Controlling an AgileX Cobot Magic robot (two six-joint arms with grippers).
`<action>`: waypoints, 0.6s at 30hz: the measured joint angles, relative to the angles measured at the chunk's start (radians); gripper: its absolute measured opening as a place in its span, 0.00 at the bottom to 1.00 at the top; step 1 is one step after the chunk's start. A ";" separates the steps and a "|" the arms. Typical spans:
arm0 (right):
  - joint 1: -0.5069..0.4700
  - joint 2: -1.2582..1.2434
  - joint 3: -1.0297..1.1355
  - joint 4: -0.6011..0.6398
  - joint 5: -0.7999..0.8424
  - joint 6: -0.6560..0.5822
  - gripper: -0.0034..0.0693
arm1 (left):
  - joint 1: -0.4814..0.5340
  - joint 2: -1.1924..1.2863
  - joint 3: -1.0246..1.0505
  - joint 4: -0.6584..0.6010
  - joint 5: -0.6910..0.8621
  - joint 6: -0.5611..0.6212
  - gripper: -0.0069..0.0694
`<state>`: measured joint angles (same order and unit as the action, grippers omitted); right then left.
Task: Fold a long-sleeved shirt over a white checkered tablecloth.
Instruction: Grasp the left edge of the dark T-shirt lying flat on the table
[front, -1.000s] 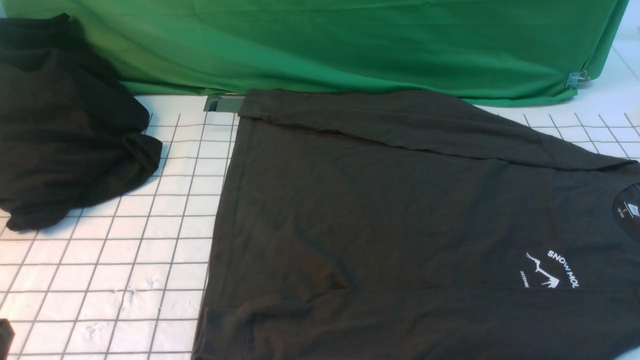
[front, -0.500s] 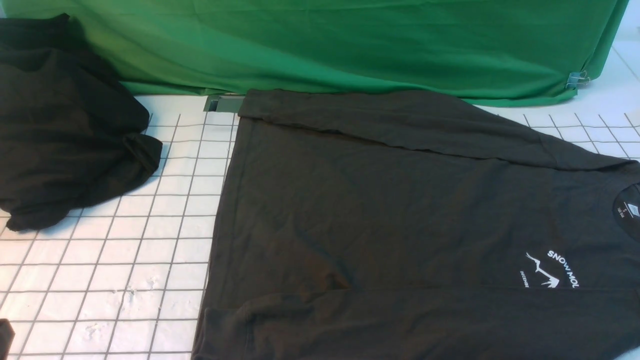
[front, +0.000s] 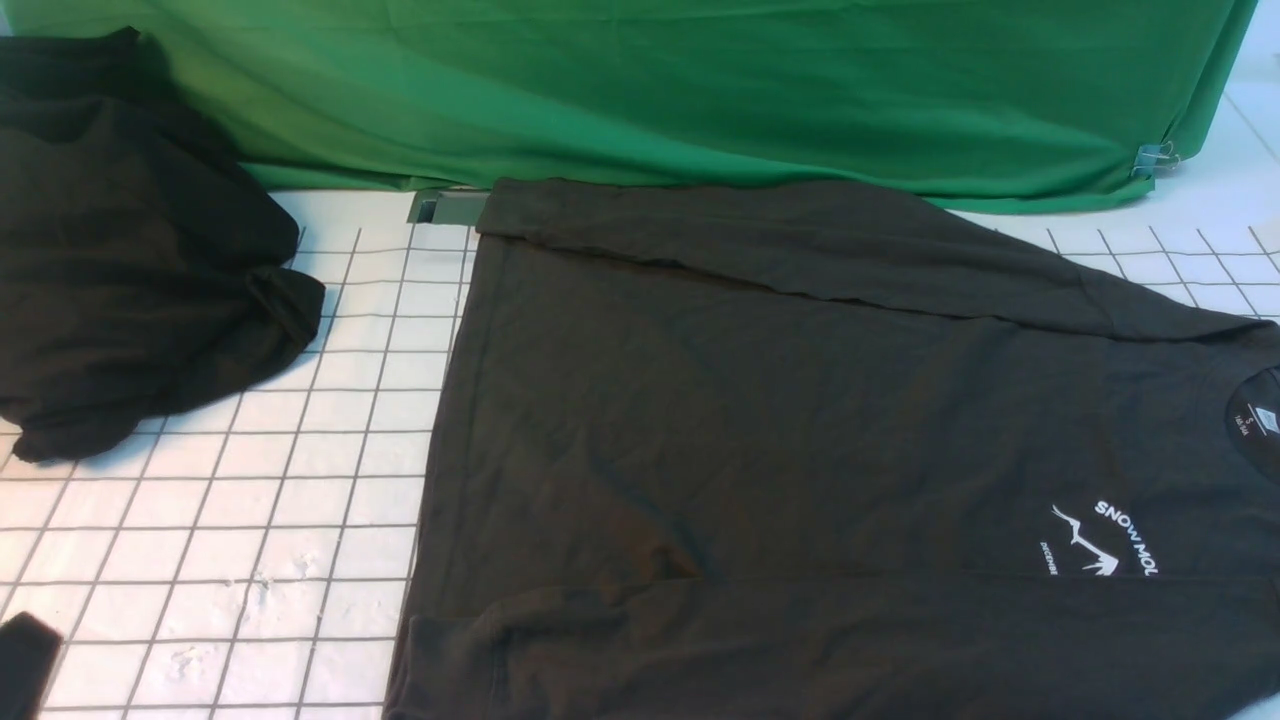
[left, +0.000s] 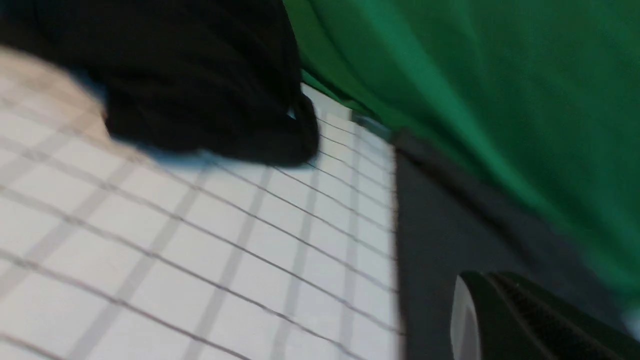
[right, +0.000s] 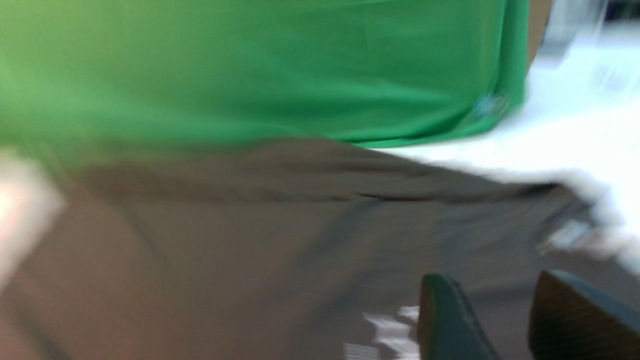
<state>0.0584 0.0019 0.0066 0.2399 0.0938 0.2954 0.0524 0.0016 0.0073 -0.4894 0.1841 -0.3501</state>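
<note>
Okay, I see long-sleeved shirt (front: 800, 430) flat on white checkered tablecloth (front: 250, 520); left gripper (left: 492, 305) closed, right gripper (right: 500, 312) parted above shirt.

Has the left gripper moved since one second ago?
Yes. The left gripper has edged rightward over the grid of the white checkered tablecloth.

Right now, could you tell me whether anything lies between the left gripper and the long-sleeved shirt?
Nothing visible does: only bare white checkered tablecloth lies between the left gripper and the left edge of the long-sleeved shirt. The crumpled dark garment sits farther back, apart from the shirt.
</note>
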 joint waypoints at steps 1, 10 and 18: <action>0.000 0.000 0.000 0.015 0.000 0.088 0.38 | 0.000 0.000 0.000 -0.076 0.001 -0.030 0.09; 0.000 0.000 0.000 0.042 -0.005 0.287 0.38 | 0.000 0.000 0.000 -0.145 -0.040 -0.070 0.09; 0.000 -0.001 -0.071 0.043 0.011 0.170 0.19 | 0.000 0.000 -0.018 -0.118 -0.364 -0.176 0.09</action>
<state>0.0584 0.0010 -0.0649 0.2834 0.1052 0.4656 0.0524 0.0016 -0.0103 -0.6073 -0.1794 -0.5258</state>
